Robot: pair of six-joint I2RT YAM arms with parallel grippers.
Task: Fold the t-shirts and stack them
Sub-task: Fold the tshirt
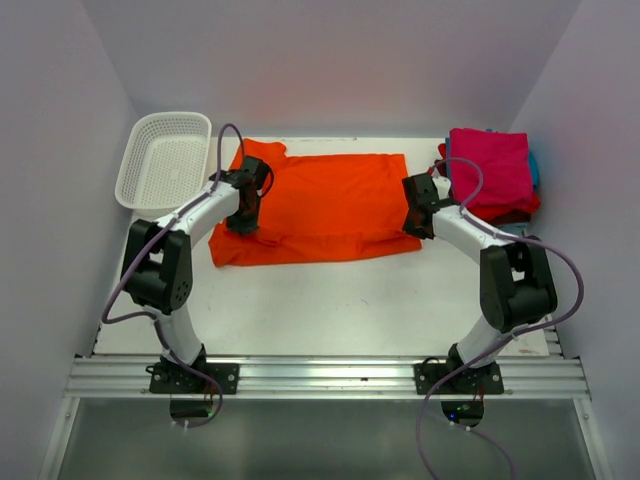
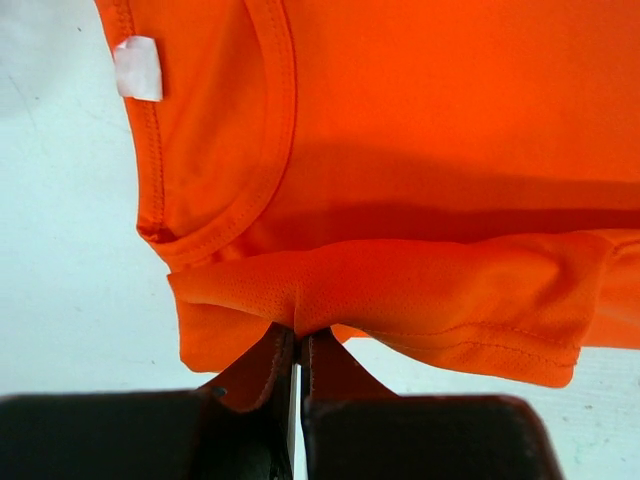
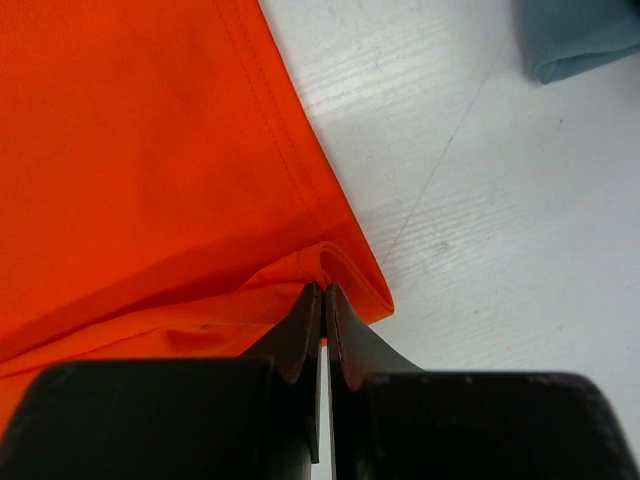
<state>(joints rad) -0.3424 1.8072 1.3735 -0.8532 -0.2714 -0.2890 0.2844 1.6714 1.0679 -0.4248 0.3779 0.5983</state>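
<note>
The bright orange t-shirt (image 1: 325, 205) lies spread across the middle of the table, its collar to the left. My left gripper (image 1: 243, 222) is shut on the shirt's left edge near the collar (image 2: 297, 328), pinching a fold of the cloth (image 2: 400, 300). My right gripper (image 1: 417, 226) is shut on the shirt's right hem corner (image 3: 323, 288), where the cloth (image 3: 150, 170) is doubled over. A stack of folded shirts stands at the back right, magenta-pink (image 1: 490, 170) on top, with red, dark maroon and a light blue edge (image 1: 534, 168) below.
A white lattice basket (image 1: 165, 160) stands at the back left, beside the left arm. A corner of light blue cloth (image 3: 575, 40) shows in the right wrist view. White walls close in the table on three sides.
</note>
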